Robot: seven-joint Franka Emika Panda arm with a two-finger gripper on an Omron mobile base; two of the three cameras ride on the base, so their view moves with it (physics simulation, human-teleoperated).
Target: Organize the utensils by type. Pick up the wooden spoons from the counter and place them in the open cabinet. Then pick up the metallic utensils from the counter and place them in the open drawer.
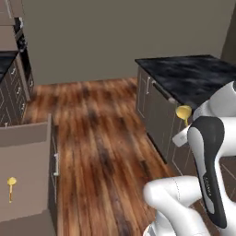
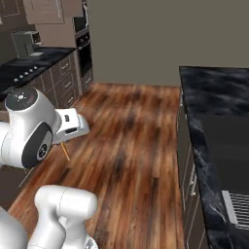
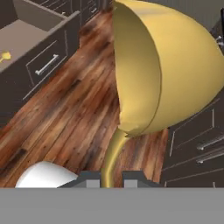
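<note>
Glossy wood plank floor (image 1: 101,152) is filling the middle, plain grey wall (image 1: 120,37) is sitting up top, dark oven stack (image 2: 83,39) upper left.

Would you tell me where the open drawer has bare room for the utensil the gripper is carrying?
The drawer already holds one metallic utensil near its middle. The flat floor to that utensil's right, up to the drawer front, looks bare, as does the back half. The gripper, shut on the second metallic utensil, hangs over the wood floor between the cabinet runs.
</note>
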